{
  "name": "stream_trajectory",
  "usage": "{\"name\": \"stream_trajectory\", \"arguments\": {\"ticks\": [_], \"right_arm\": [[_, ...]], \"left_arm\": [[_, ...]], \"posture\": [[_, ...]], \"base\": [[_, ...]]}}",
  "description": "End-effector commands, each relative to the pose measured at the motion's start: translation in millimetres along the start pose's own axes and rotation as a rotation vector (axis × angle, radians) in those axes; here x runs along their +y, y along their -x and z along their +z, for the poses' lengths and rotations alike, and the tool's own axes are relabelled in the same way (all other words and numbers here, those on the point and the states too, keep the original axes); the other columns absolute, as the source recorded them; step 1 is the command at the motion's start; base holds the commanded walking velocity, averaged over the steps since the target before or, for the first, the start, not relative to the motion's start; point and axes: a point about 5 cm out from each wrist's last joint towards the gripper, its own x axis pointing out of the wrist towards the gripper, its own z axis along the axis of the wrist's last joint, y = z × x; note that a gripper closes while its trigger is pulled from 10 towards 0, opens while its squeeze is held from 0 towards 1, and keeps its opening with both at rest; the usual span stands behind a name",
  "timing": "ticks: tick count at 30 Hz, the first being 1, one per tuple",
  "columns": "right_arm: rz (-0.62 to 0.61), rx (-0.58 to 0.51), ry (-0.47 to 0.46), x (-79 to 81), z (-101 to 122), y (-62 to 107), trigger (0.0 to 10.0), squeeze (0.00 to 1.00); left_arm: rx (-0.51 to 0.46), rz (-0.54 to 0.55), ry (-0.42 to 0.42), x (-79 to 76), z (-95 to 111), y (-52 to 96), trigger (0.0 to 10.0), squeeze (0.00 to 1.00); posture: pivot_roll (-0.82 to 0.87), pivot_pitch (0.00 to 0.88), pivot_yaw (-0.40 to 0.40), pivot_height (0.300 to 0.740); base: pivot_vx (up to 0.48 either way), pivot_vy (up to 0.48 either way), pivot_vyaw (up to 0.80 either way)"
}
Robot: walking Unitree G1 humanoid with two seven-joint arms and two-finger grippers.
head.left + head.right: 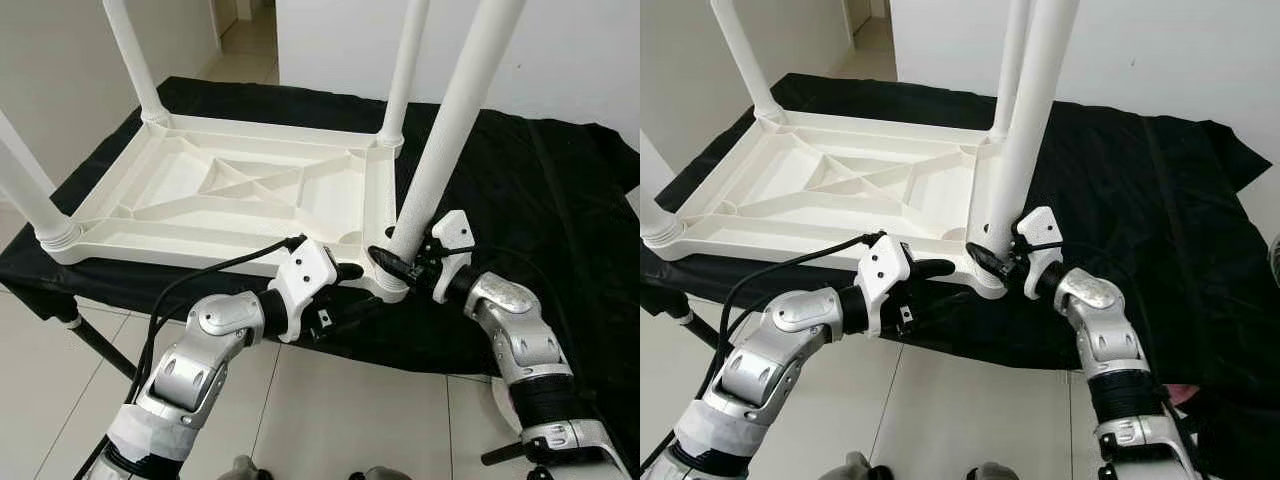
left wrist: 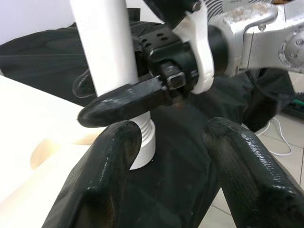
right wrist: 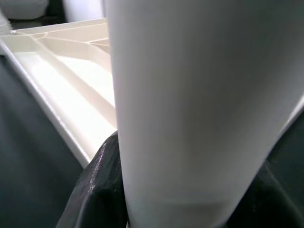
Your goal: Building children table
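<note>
The white children's table top (image 1: 250,190) is laid upside down on a black cloth (image 1: 520,180), with legs standing up at its corners. The left tool (image 1: 345,272) is held just beside the near right corner, its fingers apart and empty. The near right leg (image 1: 450,120), its long axis upright with a slight tilt, is clamped just above its socket by the right tool (image 1: 395,258), which is the nearer one for seating it.

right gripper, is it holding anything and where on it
Yes: the right gripper is clamped on the near table leg, low down just above its threaded base. The left gripper is open, holding nothing.
</note>
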Motion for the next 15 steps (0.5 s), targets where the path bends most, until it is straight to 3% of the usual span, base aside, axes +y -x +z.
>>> {"name": "stream_trajectory", "arguments": {"ticks": [1,6,7,15], "right_arm": [[-0.084,0.027,-0.005,7.6,-2,-1.8,10.0,0.00],[-0.225,0.013,-0.049,19.4,1,-3.0,10.0,0.00],[-0.365,0.020,-0.072,22.7,2,-2.4,10.0,0.00],[-0.529,0.023,-0.057,34.7,5,-2.0,10.0,0.00]], "left_arm": [[0.002,0.076,-0.003,3.4,-1,1.9,10.0,0.00],[0.002,0.076,-0.001,2.3,-2,2.2,10.0,0.00],[0.002,0.074,0.000,1.8,-2,2.0,10.0,0.00],[-0.002,0.077,0.001,2.9,-2,1.8,10.0,0.00]], "posture": [[-0.10,0.040,0.016,0.740],[-0.10,0.039,0.012,0.740],[-0.10,0.036,0.005,0.740],[-0.10,0.036,0.005,0.740]], "base": [[0.000,0.000,0.00],[0.000,0.000,0.00],[0.000,0.000,0.00],[0.000,0.000,0.00]]}}
